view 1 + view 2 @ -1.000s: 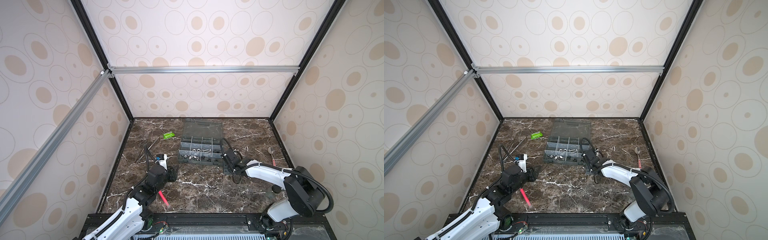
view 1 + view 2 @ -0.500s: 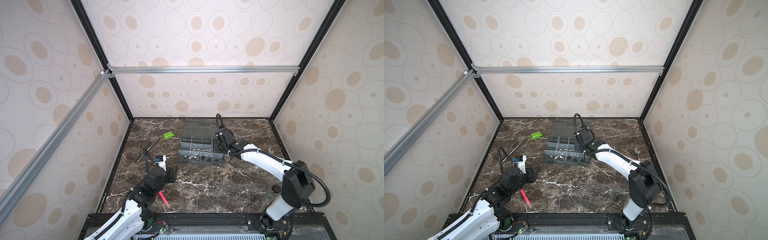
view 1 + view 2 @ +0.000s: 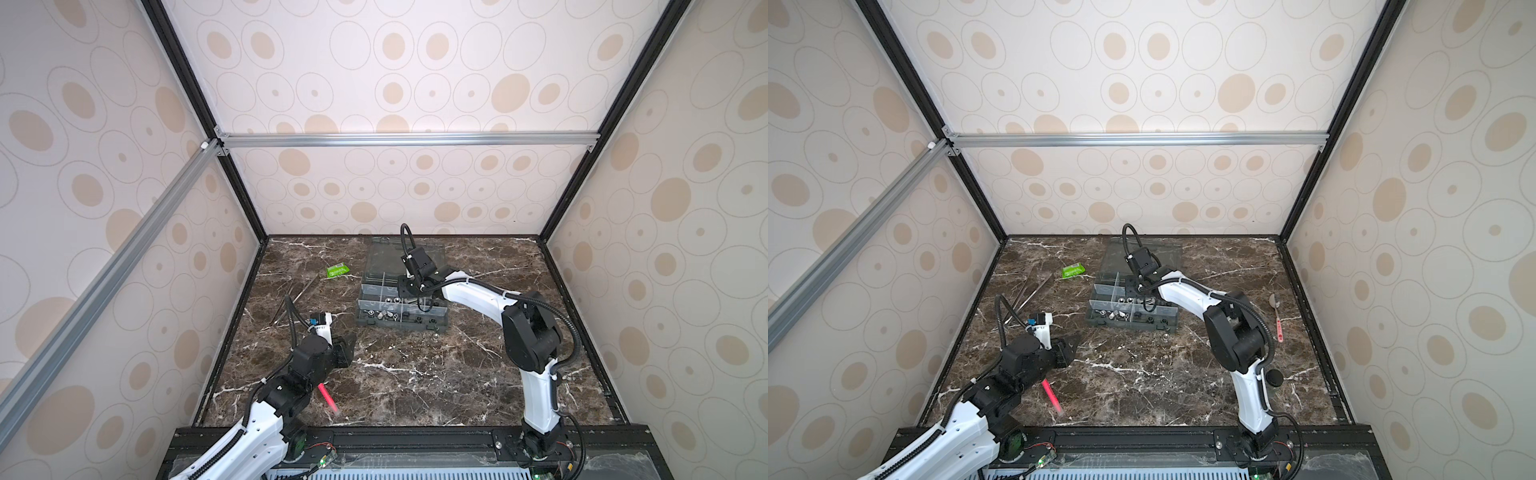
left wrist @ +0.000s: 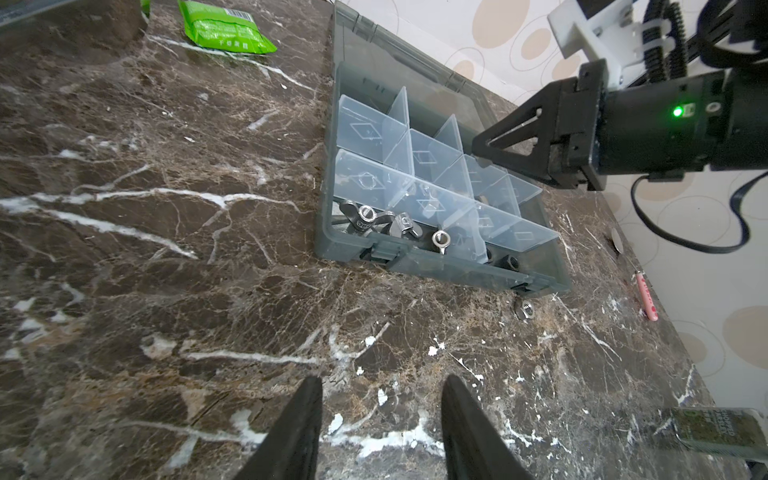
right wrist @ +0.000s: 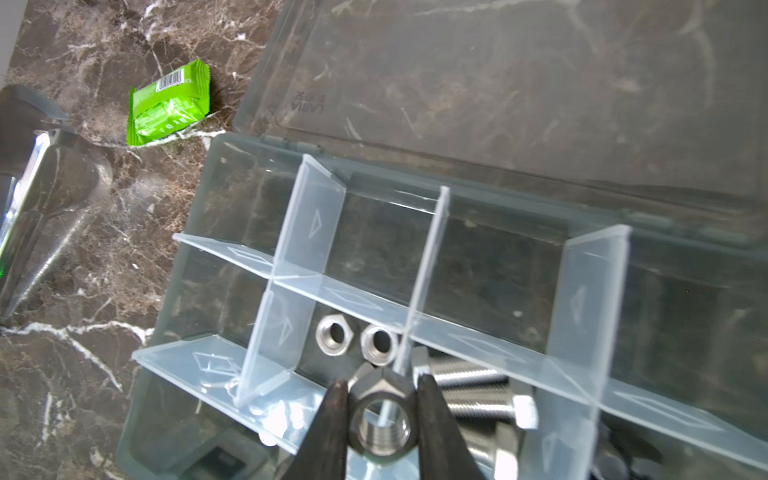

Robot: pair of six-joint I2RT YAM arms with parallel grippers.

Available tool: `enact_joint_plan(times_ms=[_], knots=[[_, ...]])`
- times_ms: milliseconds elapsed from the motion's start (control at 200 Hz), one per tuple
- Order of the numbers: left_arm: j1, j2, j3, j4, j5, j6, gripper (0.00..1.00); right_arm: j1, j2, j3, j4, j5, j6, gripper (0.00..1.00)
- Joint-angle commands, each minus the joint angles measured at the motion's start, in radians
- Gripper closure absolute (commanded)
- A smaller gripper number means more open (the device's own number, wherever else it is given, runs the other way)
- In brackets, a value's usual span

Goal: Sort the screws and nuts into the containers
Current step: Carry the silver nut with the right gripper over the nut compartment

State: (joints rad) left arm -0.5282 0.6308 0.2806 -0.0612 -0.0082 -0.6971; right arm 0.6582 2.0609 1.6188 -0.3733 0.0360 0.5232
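**Desk stock: 1 nut in the right tool, 1 loose beside the box**

1. Pink pen [image 3: 327, 398]: lies on the marble desk [image 3: 395, 386] near the front edge, beside the left arm.
2. Left tool [image 4: 380, 399]: fingers apart with nothing between them, over bare desk and well short of the box.
3. Loose nut [image 4: 524, 309]: silver, on the desk just in front of the box's near wall, toward its right end.
4. Organiser box [image 3: 403, 326]: dark grey, split by translucent dividers into compartments [image 5: 374, 257]. The leftmost compartment of the near row holds silver wing nuts [image 4: 365, 216]. Further right in that row lies a black nut [image 4: 509, 262].
5. Middle row: a pair of hex nuts [image 5: 334, 334] lie flat in 1 compartment. Silver bolts [image 5: 469, 390] lie in the next compartment to the right.
6. Right tool [image 5: 382, 384]: clamped on a silver hex nut [image 5: 382, 428], with the nut's hole facing the wrist camera. It hangs above the divider between those 2 compartments, and which one it is over cannot be told.
7. Tweezers [image 3: 299, 293]: on the desk left of the box, apart from it.
8. Clear lid [image 3: 386, 257]: folded open and flat behind the box.
9. Green packet [image 3: 336, 271]: on the desk left of the lid, not touching it.
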Motion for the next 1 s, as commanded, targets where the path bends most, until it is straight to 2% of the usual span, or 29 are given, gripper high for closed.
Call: enact_joint_plan(times_ms=[0,400,705,995], knots=[[0.008,-0.012,0.002,0.012,0.000,-0.023,0.53,0.014,0.026,0.045,0.009,-0.031,0.024,0.73],[0.008,-0.011,-0.003,0.020,0.019,-0.042,0.53,0.035,0.064,0.049,0.028,-0.057,0.057,0.71],[0.007,-0.017,-0.001,0.015,0.017,-0.041,0.53,0.038,0.058,0.051,0.021,-0.062,0.058,0.58],[0.007,-0.019,0.003,0.025,0.017,-0.042,0.53,0.038,0.029,0.035,0.013,-0.064,0.054,0.55]])
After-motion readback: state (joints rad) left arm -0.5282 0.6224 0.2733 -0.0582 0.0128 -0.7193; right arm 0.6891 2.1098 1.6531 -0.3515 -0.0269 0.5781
